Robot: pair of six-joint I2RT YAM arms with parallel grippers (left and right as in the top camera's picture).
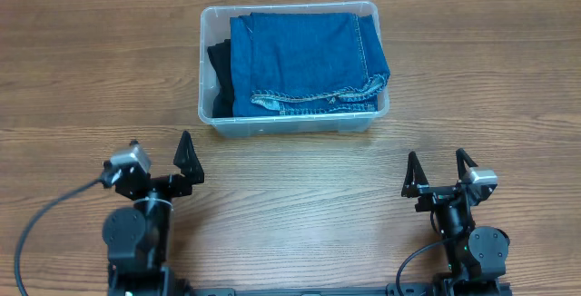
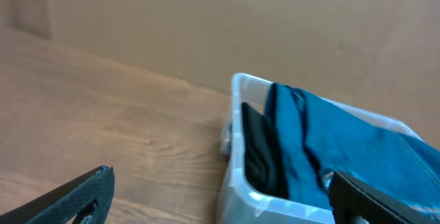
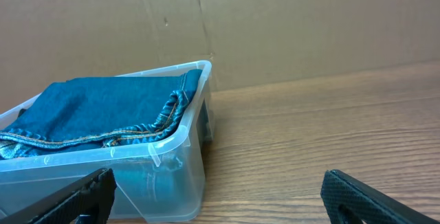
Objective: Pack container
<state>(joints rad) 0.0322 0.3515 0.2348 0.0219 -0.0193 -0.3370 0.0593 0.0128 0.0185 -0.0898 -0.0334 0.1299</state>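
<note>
The clear plastic container (image 1: 292,125) stands at the back middle of the table. Folded blue jeans (image 1: 304,60) fill most of it, with a dark garment (image 1: 221,78) along its left side. The container also shows in the left wrist view (image 2: 237,183) and in the right wrist view (image 3: 182,155), with the jeans (image 3: 103,110) rising to its rim. My left gripper (image 1: 188,158) is open and empty, near the front left, well short of the container. My right gripper (image 1: 439,171) is open and empty at the front right.
The wooden table (image 1: 472,78) stretches around the container. A brown cardboard wall (image 3: 289,25) stands behind the table's far edge. A black cable (image 1: 36,223) runs from the left arm toward the front left.
</note>
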